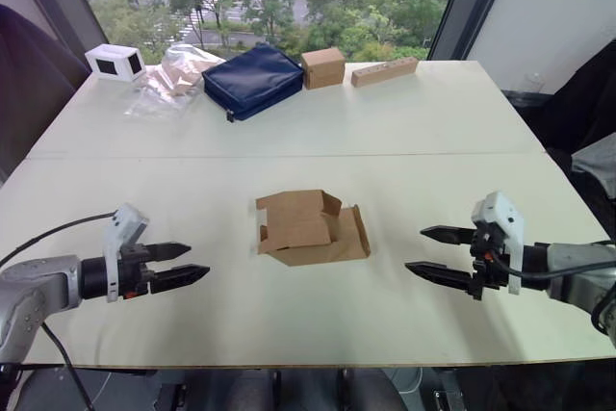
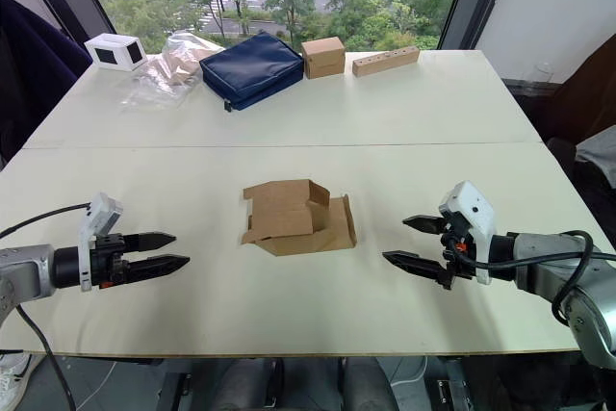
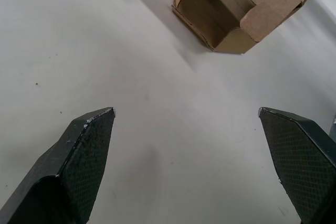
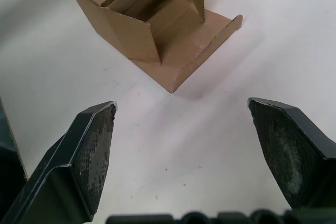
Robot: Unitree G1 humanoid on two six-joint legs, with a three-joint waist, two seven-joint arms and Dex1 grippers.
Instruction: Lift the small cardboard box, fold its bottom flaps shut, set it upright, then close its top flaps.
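Observation:
The small cardboard box (image 1: 310,228) lies on its side in the middle of the white table (image 1: 308,122), both ends open with flaps splayed out. One flap (image 4: 210,40) lies flat on the table toward my right side. My left gripper (image 1: 183,264) hovers open to the left of the box, fingers pointing at it. On the other side my right gripper (image 1: 430,251) is open too, pointing at the box from a short distance. The left wrist view shows the box (image 3: 247,3) ahead of the open fingers (image 3: 84,150); the right wrist view looks into the box (image 4: 152,19).
Along the table's far edge stand a white box with dark windows (image 1: 115,62), a clear plastic bag (image 1: 173,74), a navy pouch (image 1: 252,79), another brown box (image 1: 322,67) and a wooden block (image 1: 384,71). A seam (image 1: 289,154) crosses the table beyond the box.

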